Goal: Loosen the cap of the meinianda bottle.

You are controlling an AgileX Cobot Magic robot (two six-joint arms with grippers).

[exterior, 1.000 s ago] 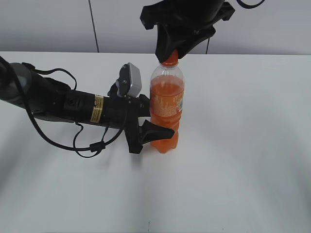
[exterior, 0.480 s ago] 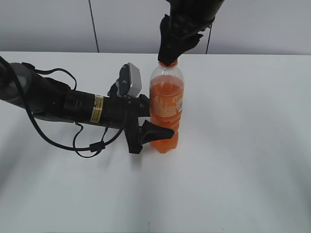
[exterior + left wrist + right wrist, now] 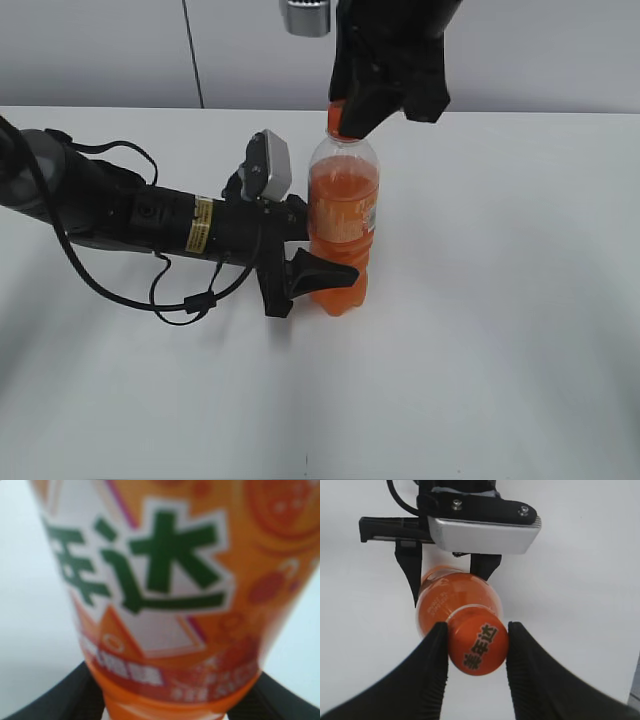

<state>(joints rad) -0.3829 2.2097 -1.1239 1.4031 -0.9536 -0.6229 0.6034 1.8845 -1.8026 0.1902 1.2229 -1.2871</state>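
Note:
The meinianda bottle stands upright on the white table, full of orange soda. My left gripper is shut on its lower waist from the left; in the left wrist view the label fills the frame with a black finger on each side. My right gripper comes down from above and is shut on the orange cap. In the right wrist view the cap with dark characters on top sits between the two black fingers, touching both.
The white table stretches on all sides. The left arm with its cables lies low across the left of the table. A grey wall runs behind.
The right gripper has turned about the cap while staying on it; its body now faces differently and the wrist camera shows at the top. The bottle and left arm have not moved.

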